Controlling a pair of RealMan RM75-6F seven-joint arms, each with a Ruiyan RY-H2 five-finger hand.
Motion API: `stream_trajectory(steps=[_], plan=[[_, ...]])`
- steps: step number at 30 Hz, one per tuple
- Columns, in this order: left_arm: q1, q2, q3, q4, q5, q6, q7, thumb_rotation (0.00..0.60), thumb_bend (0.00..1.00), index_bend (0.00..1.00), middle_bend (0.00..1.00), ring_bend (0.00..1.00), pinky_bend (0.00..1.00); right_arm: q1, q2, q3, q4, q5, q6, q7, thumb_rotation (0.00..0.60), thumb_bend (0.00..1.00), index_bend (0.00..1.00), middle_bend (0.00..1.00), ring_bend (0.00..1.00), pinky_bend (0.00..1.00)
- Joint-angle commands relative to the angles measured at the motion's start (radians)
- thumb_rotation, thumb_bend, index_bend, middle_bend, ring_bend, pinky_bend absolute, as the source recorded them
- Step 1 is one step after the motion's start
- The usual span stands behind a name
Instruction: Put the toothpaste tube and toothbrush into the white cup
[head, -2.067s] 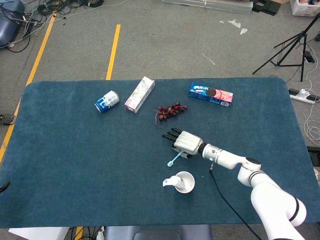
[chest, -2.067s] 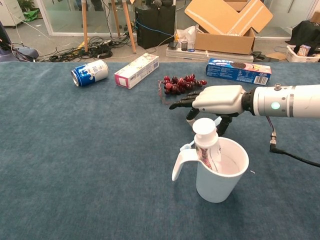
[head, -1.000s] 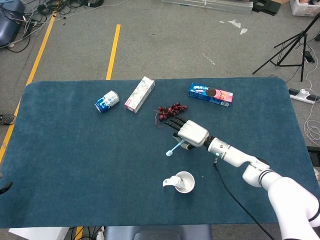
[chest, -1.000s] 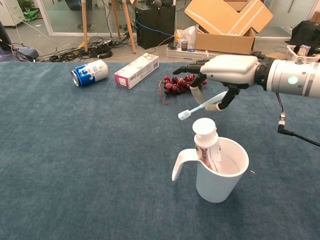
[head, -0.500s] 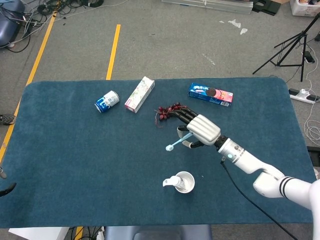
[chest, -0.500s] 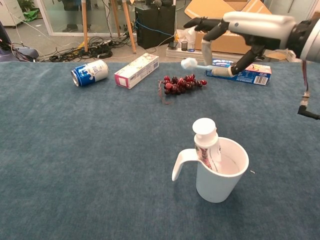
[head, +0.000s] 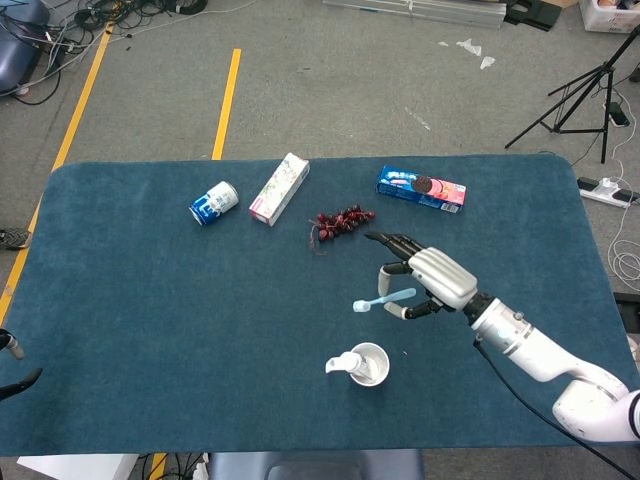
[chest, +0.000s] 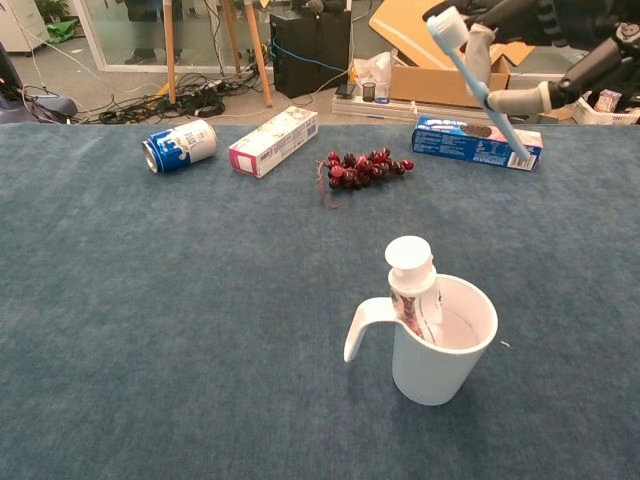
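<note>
The white cup stands near the table's front, handle to the left. A toothpaste tube leans inside it, white cap up. My right hand is raised above the table, up and to the right of the cup, and pinches a light-blue toothbrush. In the head view the brush head points left. In the chest view the brush slants with its head at the top left. My left hand shows only at the left edge of the head view.
Along the far side of the blue table lie a blue can, a toothpaste box, a bunch of dark grapes and a blue cookie packet. A black cable hangs from my right arm.
My right hand lifted the toothbrush off the table beside the cup, rose high and swung right toward me. The cup and tube stayed put.
</note>
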Motion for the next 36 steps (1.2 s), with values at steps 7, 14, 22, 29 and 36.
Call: stream_trajectory(steps=[7, 14, 22, 29, 36], plan=[[0.002, 0.002, -0.001, -0.004, -0.002, 0.004, 0.001, 0.6, 0.1, 0.59, 0.42, 0.31, 0.32, -0.005, -0.022, -0.048, 0.053, -0.124, -0.014, 0.371, 0.6, 0.27, 0.61, 0.02, 0.0, 0.08], [0.003, 0.004, -0.002, -0.006, -0.007, 0.003, -0.001, 0.6, 0.1, 0.59, 0.42, 0.31, 0.32, 0.002, -0.069, -0.058, 0.119, -0.174, 0.025, 0.524, 0.6, 0.27, 0.61, 0.02, 0.0, 0.08], [0.005, 0.006, -0.003, -0.008, -0.009, 0.003, -0.003, 0.6, 0.1, 0.59, 0.42, 0.31, 0.32, 0.013, -0.118, -0.083, 0.186, -0.231, 0.081, 0.691, 0.6, 0.27, 0.61, 0.02, 0.0, 0.08], [0.006, 0.007, -0.002, -0.01, -0.006, 0.006, -0.004, 0.6, 0.1, 0.59, 0.42, 0.31, 0.32, 0.021, -0.148, -0.11, 0.225, -0.265, 0.108, 0.753, 0.6, 0.27, 0.61, 0.02, 0.0, 0.08], [0.006, 0.01, -0.002, -0.012, -0.005, 0.006, -0.007, 0.6, 0.1, 0.59, 0.42, 0.31, 0.32, 0.028, -0.195, -0.134, 0.29, -0.28, 0.128, 0.816, 0.6, 0.27, 0.61, 0.02, 0.0, 0.08]])
